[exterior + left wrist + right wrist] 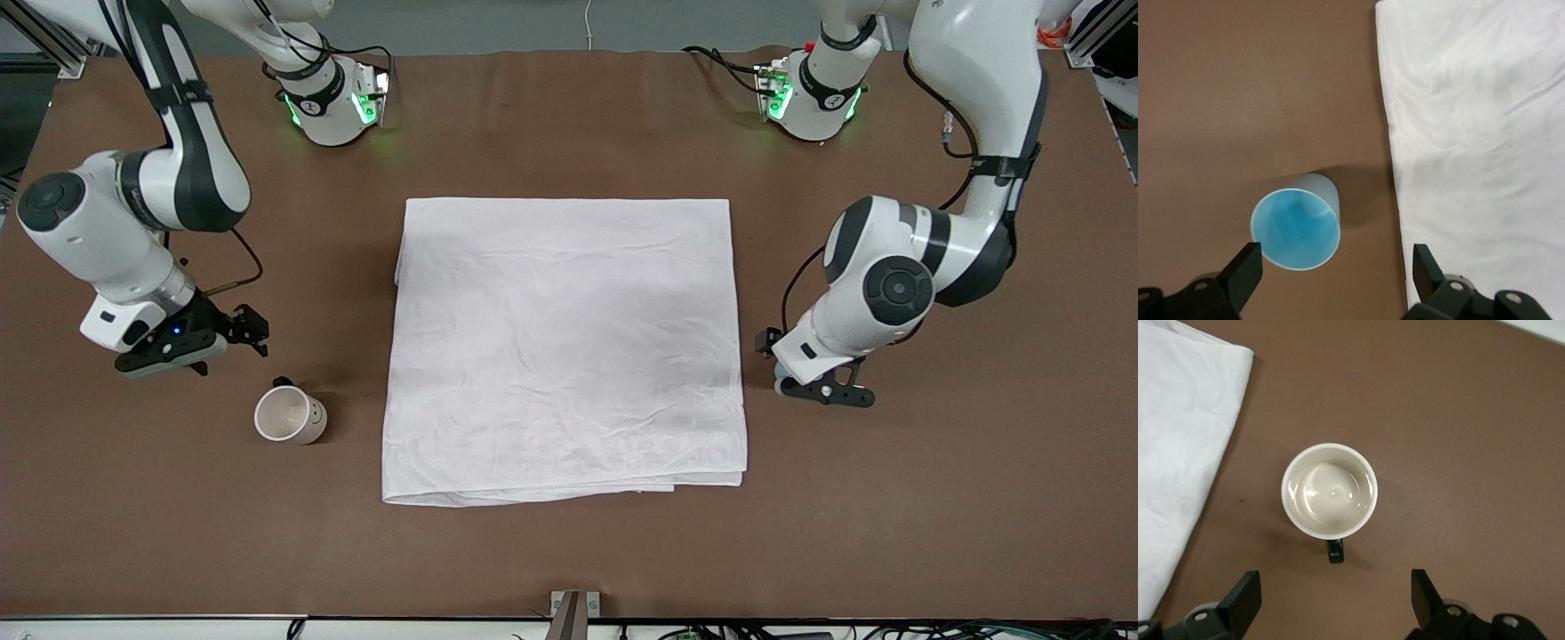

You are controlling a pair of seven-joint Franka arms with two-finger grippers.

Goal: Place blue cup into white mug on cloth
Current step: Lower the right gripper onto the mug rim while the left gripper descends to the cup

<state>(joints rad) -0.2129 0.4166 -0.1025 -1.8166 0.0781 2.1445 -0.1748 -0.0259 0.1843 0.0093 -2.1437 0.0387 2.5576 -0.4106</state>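
Note:
The blue cup (1296,227) stands upright on the bare table beside the cloth's (564,347) edge at the left arm's end. My left gripper (1335,267) hangs open above it, off to one side of its rim; in the front view this gripper (825,391) covers the cup. Upright on the bare table off the cloth's (1178,447) right-arm end is the white mug (1329,490), its black handle toward my right gripper (1331,593). That gripper is open and empty above the table. In the front view the mug (290,415) sits nearer the camera than the right gripper (191,356).
The brown table (569,551) carries the folded cloth in its middle. Both arm bases (333,102) (813,98) stand along the table edge farthest from the camera. A small metal bracket (573,606) sits at the table's near edge.

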